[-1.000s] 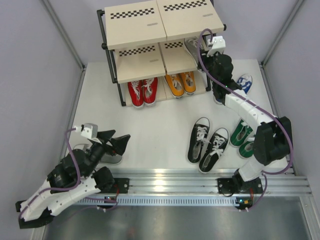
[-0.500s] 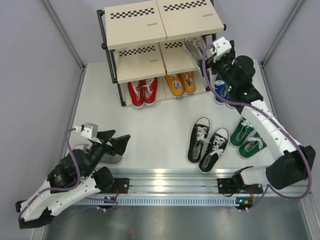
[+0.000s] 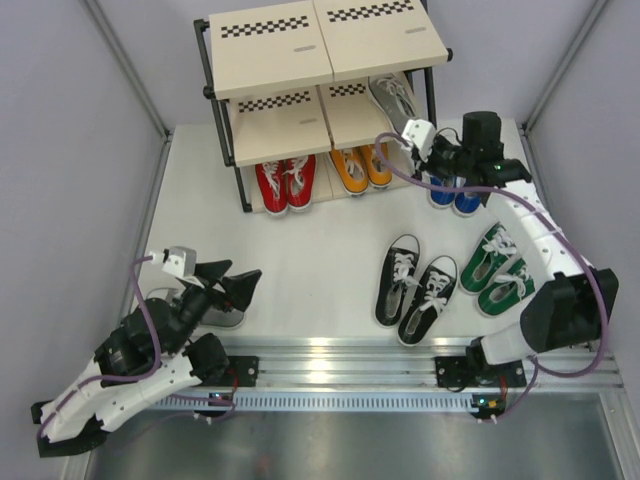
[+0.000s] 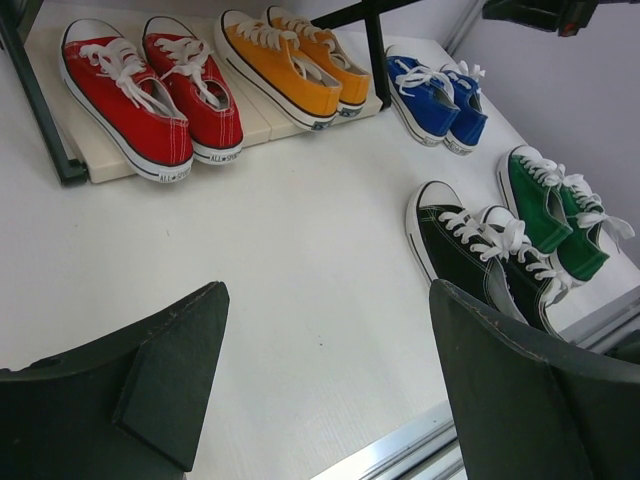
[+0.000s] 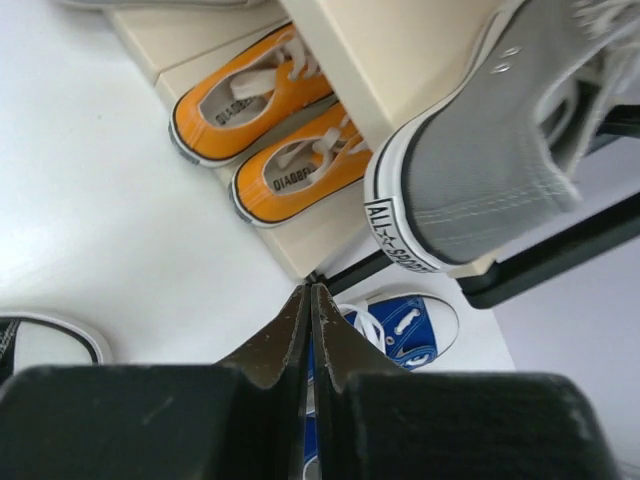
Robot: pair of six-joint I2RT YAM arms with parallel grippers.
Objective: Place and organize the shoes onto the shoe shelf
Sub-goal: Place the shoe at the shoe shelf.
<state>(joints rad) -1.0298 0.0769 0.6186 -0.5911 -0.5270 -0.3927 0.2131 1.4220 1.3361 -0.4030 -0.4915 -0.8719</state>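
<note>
The shoe shelf [image 3: 270, 60] stands at the back. The red pair [image 3: 285, 183] and the orange pair [image 3: 362, 167] sit on its bottom board, and a grey shoe [image 3: 395, 95] lies on the middle tier at the right. The blue pair [image 3: 452, 192], green pair [image 3: 503, 268] and black pair [image 3: 415, 288] are on the table. My right gripper [image 3: 437, 168] hovers shut and empty over the blue shoes [image 5: 400, 325], beside the shelf's post. My left gripper [image 4: 330, 370] is open and empty at the near left, above another grey shoe [image 3: 220, 315].
The grey shoe's heel [image 5: 480, 150] overhangs the middle board [image 5: 400, 60] above the orange pair [image 5: 265, 110]. Grey walls with metal posts close in both sides. A metal rail [image 3: 330, 362] runs along the near edge.
My right gripper has drawn back from the shelf's middle tier, swung down over the blue pair and shut. The left arm has not moved.
</note>
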